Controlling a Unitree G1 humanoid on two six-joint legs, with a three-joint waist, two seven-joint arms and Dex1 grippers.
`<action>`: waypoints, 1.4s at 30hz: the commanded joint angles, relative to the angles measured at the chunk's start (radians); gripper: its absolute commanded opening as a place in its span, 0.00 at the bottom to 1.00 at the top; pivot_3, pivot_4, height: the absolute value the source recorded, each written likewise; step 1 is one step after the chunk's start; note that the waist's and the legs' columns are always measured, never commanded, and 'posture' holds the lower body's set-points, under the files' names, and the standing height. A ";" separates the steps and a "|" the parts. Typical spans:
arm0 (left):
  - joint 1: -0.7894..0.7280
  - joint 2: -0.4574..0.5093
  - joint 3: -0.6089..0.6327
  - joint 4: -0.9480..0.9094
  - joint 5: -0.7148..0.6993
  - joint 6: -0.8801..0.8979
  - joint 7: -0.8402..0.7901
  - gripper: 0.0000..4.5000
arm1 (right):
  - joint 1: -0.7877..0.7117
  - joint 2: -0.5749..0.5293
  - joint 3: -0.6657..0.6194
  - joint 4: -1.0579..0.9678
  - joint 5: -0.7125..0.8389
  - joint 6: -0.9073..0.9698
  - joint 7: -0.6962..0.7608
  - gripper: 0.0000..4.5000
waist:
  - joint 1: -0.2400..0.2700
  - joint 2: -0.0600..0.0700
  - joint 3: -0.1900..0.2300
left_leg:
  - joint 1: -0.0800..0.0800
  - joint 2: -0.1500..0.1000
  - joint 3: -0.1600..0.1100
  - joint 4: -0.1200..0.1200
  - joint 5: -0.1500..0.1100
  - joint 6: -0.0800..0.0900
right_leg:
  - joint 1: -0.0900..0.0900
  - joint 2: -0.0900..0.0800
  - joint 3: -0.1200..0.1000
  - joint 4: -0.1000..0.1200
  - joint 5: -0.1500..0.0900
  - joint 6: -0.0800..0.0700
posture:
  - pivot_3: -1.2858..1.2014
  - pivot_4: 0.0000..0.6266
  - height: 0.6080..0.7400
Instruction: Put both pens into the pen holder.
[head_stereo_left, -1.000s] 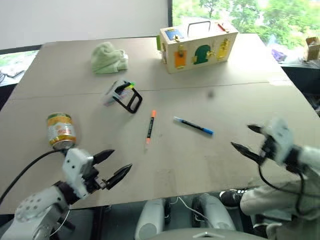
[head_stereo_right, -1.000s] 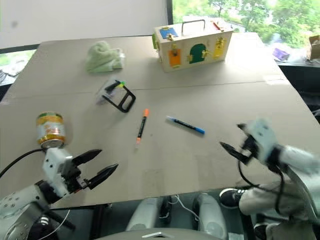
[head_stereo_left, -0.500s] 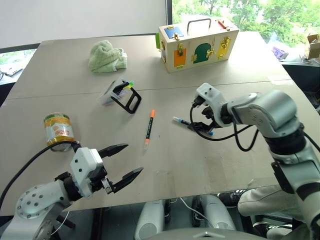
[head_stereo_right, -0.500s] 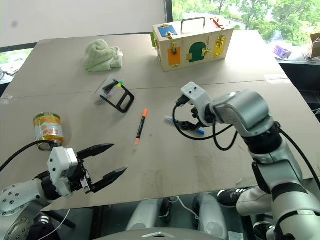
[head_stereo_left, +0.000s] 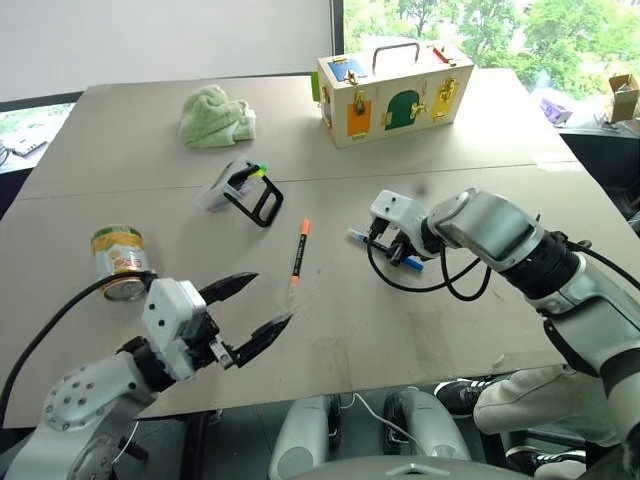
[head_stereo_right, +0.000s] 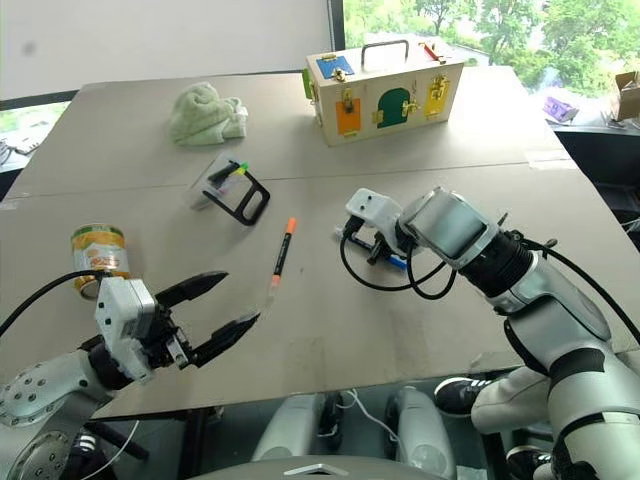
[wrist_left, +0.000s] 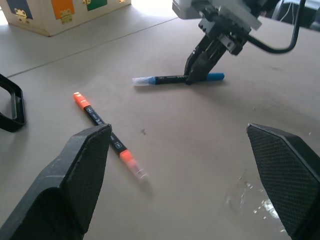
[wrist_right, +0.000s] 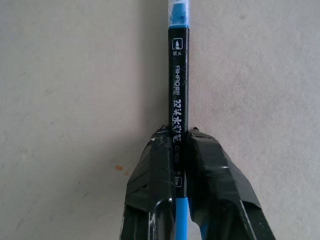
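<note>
The blue-capped pen (wrist_right: 177, 85) lies flat on the table, right of centre. My right gripper (head_stereo_left: 393, 252) points down at it and is shut on its black barrel near the blue end, as the right wrist view shows. The orange-capped pen (head_stereo_left: 299, 253) lies a little left of it, untouched. Further back and left, the pen holder (head_stereo_left: 240, 185), a clear cup in a black loop frame, lies on its side. My left gripper (head_stereo_left: 262, 305) hovers open near the table's front edge, empty, short of the orange pen (wrist_left: 102, 120).
A yellow-green-tipped marker (head_stereo_left: 257, 171) sticks out of the holder. A yellow-orange tin can (head_stereo_left: 118, 262) lies on its side at the left. At the back of the table (head_stereo_left: 480, 340) are a green cloth (head_stereo_left: 215, 115) and a wooden latch box (head_stereo_left: 395, 90).
My right arm swung in from the table's right edge to the blue pen, lowered, and its fingers shut on the barrel. The left gripper drifted slightly toward the centre, still open.
</note>
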 joint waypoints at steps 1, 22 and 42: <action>-0.057 0.056 0.013 -0.041 -0.361 0.197 0.215 1.00 | 0.049 -0.019 -0.154 -0.084 0.021 -0.016 0.000 0.01 | 0.003 0.001 0.000 | 0.000 0.000 -0.001 0.001 0.000 0.000 | 0.000 0.000 0.000 0.000 0.000 0.000 | 0.52 0.24 1.00; -0.643 -0.126 -0.238 0.312 -0.743 0.299 0.654 0.13 | 0.160 0.071 -0.398 -0.529 0.211 0.038 -0.046 0.00 | 0.004 0.000 0.001 | -0.001 0.000 0.001 0.003 0.004 0.002 | 0.001 0.003 0.002 0.001 0.003 -0.003 | 0.52 0.24 1.00; -0.885 0.429 -0.322 0.003 0.218 0.085 0.480 0.00 | 0.422 -0.152 -0.715 -0.680 0.223 -0.462 0.104 0.99 | 0.020 -0.003 0.003 | 0.001 0.000 0.007 -0.003 0.004 0.001 | 0.000 0.005 0.008 -0.001 0.001 0.000 | 0.52 0.24 1.00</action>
